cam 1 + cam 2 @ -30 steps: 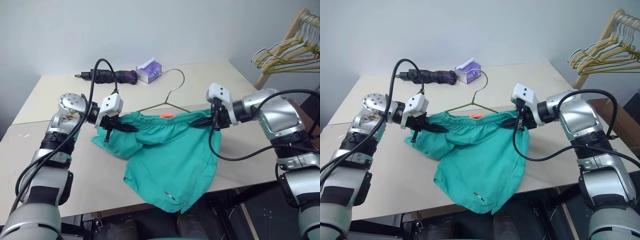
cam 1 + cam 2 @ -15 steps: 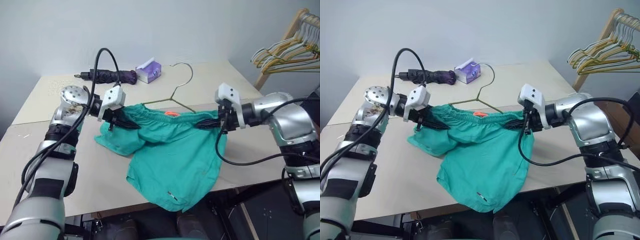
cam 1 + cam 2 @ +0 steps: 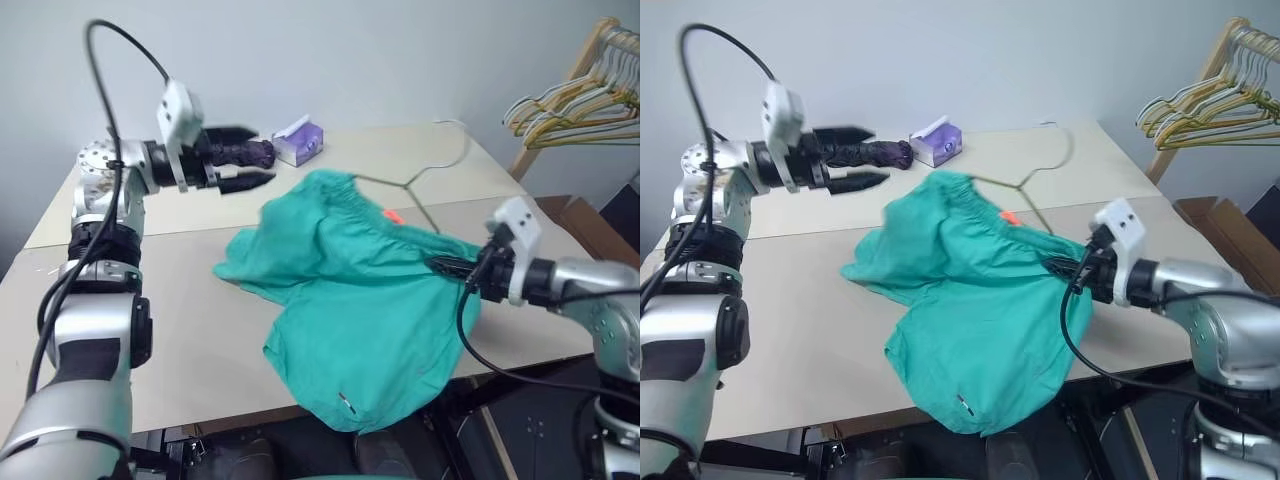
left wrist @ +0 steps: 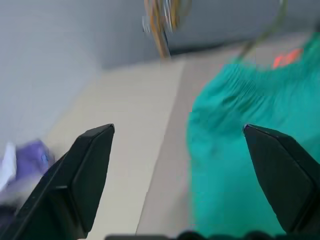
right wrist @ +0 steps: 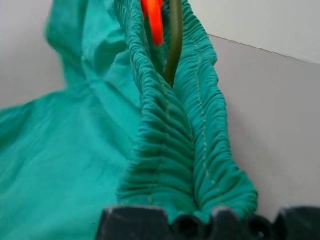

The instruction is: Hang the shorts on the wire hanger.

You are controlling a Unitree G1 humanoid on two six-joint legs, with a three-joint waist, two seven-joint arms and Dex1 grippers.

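A: Where are the shorts (image 3: 370, 310) now?

B: Held up above the counter (image 3: 170, 300) by the right claw, the lower part spilling over its near edge. The gathered waistband runs across, from a raised hump near the middle toward the robot's right. The orange tag (image 3: 393, 215) sits near that hump.

A: And the claws?

B: The right claw (image 3: 455, 268) is pressed together on the waistband's right end; in its wrist view the gathered cloth bunches right at the fingers (image 5: 135, 222), with the wire of the hanger running inside the fold. The left claw (image 3: 235, 158) is spread wide and holds nothing, up over the far left of the counter beside the folded umbrella (image 3: 245, 152).

A: The hanger (image 3: 420, 180)?

B: Its hook rises behind the shorts, toward the far right; the shoulder wires dip into the waistband. How much is threaded I can't tell.

A: So what does the next move turn on?

B: The free end of the waistband lies to the right of the left claw and lower, near that hump. I'd judge the left arm is the nearer one to retake it, reaching along the waistband's length toward the right claw.
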